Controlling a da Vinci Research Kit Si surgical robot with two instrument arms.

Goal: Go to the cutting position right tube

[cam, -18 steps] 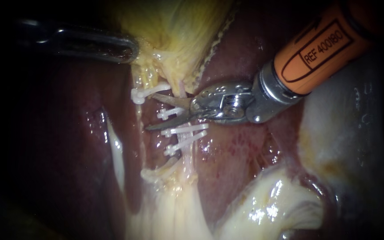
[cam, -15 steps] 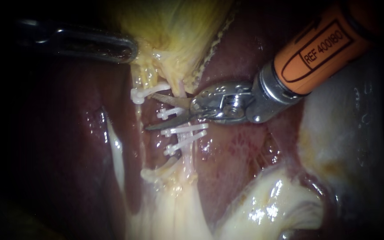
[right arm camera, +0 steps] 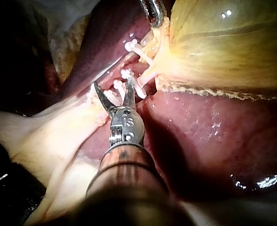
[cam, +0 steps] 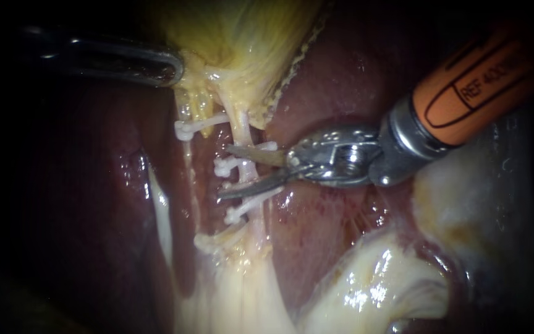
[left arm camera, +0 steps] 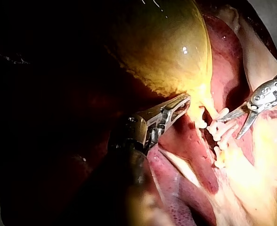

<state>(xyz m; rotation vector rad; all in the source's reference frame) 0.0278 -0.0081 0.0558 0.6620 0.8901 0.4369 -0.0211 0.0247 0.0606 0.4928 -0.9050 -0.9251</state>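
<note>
We saw our right instrument come in from the upper right with its two slim blades wide open. The right tube ran down from the gallbladder and passed between them, one blade crossing it on the gallbladder side and the other farther down. Nothing was gripped, and we could not tell whether either blade pressed on the tube. White clips sat along this tube: the head of one showed between the blade tips, and another lay just beyond the lower blade. In the right wrist view the same open blades straddled the clipped stretch, with the liver dark red beside the shaft. The thinner left tube lay just beside it, carrying its own clip near the top. Our left instrument reached in from the left, and in the left wrist view its jaws were closed on the yellow tissue at the gallbladder's narrow end, well apart from the blades.
</note>
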